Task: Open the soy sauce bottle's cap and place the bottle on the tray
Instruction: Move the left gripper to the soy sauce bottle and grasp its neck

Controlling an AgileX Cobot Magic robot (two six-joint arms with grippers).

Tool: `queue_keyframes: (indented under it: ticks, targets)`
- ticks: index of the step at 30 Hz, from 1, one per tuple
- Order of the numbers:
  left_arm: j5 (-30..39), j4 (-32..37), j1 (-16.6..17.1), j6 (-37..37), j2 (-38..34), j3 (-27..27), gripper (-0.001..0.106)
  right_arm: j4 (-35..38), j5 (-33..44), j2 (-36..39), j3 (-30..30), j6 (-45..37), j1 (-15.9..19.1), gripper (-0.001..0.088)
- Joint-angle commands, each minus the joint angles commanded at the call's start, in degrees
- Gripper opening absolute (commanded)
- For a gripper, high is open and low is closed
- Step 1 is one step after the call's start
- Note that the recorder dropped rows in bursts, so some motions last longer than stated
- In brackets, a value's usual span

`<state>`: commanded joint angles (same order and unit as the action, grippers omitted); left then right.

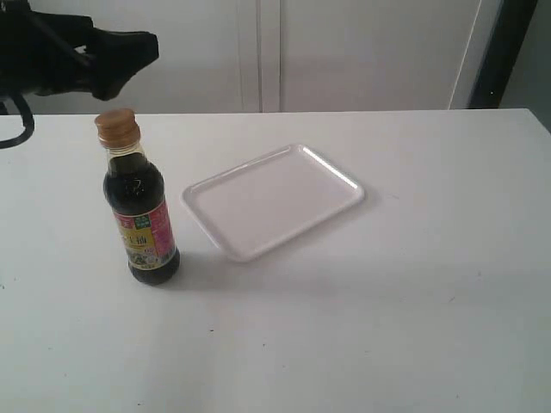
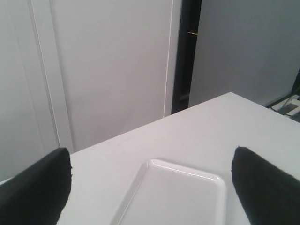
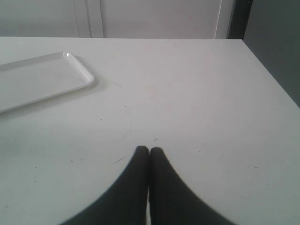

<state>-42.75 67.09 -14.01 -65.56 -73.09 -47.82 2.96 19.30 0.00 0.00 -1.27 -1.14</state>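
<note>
Exterior view: the soy sauce bottle [image 1: 140,206] stands upright on the white desk [image 1: 387,301] toward its left edge, long axis vertical, the cap [image 1: 116,126] closed down on the neck. Just beside it, toward the middle of the desk, the tray [image 1: 274,200] lies flat and bare, turned at an angle to the desk edges; bottle and tray are near but not touching. The left gripper [image 1: 129,52] hangs in the air at the far-left corner, above and a little behind the cap, apart from it. The cap therefore lies below and slightly toward the near edge from that claw, so the coming move looks like a short descent onto the bottle top. The right arm does not show here, which makes the left arm plainly the nearer one.

Left wrist view: the two dark fingers [image 2: 35,192] are spread wide, released, with nothing between them. Past them lies the tray [image 2: 174,197] and the far-right corner of the desk; the bottle is out of this picture.

Right wrist view: the right gripper [image 3: 149,154] is clenched, fingertips pressed together and holding nothing, low over bare desk near the right edge. The tray [image 3: 42,79] sits well off from it, and the bottle is not visible.
</note>
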Motion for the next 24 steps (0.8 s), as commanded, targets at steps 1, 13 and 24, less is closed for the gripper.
queue_keyframes:
  ticks: [1, 13, 24]
  targets:
    - [-0.1, -0.3, 0.0, 0.3, 0.0, 0.5, 0.093, 0.0, 0.0, 0.0, 0.0, 0.0, 0.0, 0.0]
    - [-1.5, -9.7, 0.0, 10.4, 0.0, 6.7, 0.093, 0.1, 0.0, 0.0, 0.0, 0.0, 0.0, 0.0]
    - [-7.6, -17.8, 0.0, 18.1, -2.9, 12.7, 0.093, 0.1, 0.0, 0.0, 0.0, 0.0, 0.0, 0.0]
